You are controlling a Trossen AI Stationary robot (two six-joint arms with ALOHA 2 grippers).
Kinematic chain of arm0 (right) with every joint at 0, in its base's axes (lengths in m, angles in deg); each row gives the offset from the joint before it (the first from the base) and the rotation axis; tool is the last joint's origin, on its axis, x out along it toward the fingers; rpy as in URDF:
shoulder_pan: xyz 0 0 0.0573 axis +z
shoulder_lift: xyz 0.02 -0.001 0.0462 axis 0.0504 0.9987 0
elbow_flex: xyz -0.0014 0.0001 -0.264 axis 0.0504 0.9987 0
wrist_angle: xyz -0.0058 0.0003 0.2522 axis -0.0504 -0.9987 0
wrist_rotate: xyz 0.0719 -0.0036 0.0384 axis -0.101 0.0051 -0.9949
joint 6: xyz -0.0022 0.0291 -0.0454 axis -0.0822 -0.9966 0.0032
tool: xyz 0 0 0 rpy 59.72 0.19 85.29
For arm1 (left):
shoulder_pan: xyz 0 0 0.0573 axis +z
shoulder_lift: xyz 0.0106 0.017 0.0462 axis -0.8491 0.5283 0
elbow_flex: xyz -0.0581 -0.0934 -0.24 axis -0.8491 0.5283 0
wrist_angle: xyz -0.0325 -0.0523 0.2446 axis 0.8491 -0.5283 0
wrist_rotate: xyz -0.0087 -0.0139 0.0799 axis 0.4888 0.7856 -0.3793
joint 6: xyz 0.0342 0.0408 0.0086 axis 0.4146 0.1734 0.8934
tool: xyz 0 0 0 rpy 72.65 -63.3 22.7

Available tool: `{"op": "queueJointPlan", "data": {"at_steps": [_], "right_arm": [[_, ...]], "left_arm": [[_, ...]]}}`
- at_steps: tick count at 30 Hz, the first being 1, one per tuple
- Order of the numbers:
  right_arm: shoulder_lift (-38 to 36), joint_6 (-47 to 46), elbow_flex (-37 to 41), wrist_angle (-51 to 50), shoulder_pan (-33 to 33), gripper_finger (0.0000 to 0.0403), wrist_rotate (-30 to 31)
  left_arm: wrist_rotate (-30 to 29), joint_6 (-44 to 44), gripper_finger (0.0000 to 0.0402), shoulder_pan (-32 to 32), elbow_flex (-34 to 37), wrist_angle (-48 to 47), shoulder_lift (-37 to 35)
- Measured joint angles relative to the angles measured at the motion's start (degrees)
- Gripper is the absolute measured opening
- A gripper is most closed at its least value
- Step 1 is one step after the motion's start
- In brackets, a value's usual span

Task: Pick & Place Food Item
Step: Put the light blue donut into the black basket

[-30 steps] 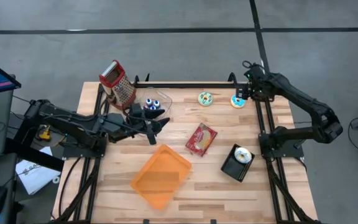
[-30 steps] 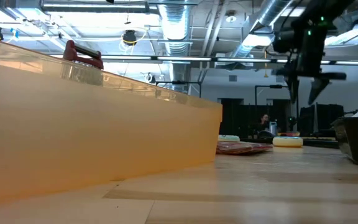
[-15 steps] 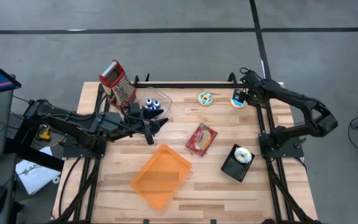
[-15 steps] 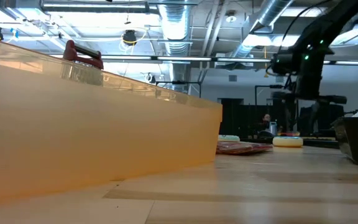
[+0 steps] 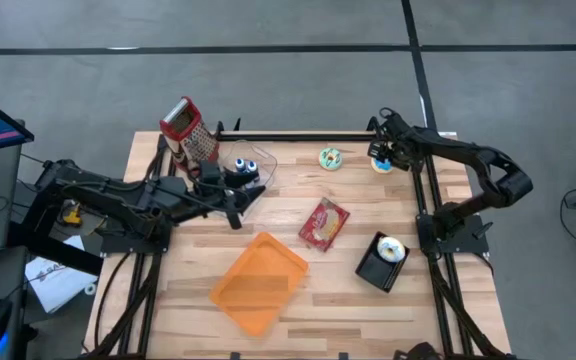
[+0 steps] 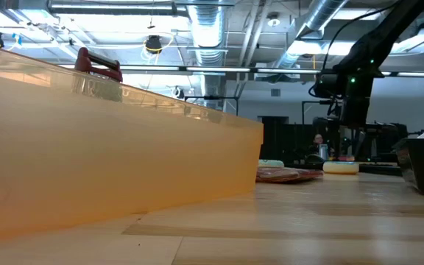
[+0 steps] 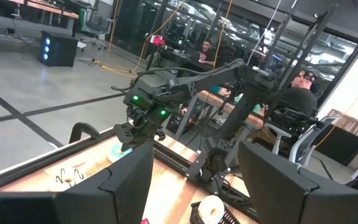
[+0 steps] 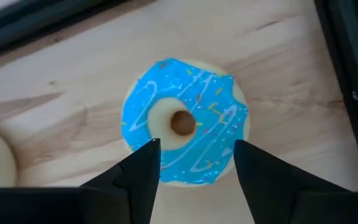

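Observation:
A blue-iced donut (image 8: 185,121) with sprinkles lies flat on the wooden table at its far right; it also shows in the high view (image 5: 378,165) and the low view (image 6: 341,167). My right gripper (image 8: 196,146) points steeply down over it, open, one finger at each side of the donut. A black basket (image 5: 372,268) near the right edge holds a white donut (image 5: 392,249). My left gripper (image 5: 240,200) waits open and level above the table's left half, with nothing between its fingers (image 7: 135,180). My right gripper comes at the blue donut from above, its fingers (image 8: 145,165) standing over the donut's two opposite sides. I cannot tell whether they touch it. The donut lies flat on the table.
A green-iced donut (image 5: 330,158) lies left of the blue one. A red packet (image 5: 324,223) is mid-table and an orange tray (image 5: 259,282) is near the front. A grater (image 5: 190,133) and a clear bag (image 5: 248,168) sit far left. A black rail (image 5: 298,136) runs along the far edge.
My right gripper has come down toward the blue donut, its wrist rolling and tipping steeper as the arm folded lower. The donut has stayed in place.

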Motion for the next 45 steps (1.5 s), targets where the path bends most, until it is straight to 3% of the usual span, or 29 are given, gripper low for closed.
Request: {"op": "queueJointPlan", "data": {"at_steps": [22, 32, 45], "right_arm": [[3.29, -3.57, 0.00, -0.12, 0.73, 0.0190, 7.55], [3.29, -3.56, 0.00, -0.25, 0.75, 0.0174, 7.39], [3.49, -5.35, -0.02, 1.19, 0.73, 0.0205, 5.36]], "left_arm": [[3.56, 0.07, 0.0231, -0.02, 0.00, 0.44, -0.17], [5.57, 0.25, 0.0231, -0.02, 0.00, 0.44, -0.17], [5.53, 0.25, 0.0231, -0.02, 0.00, 0.44, -0.17]]}}
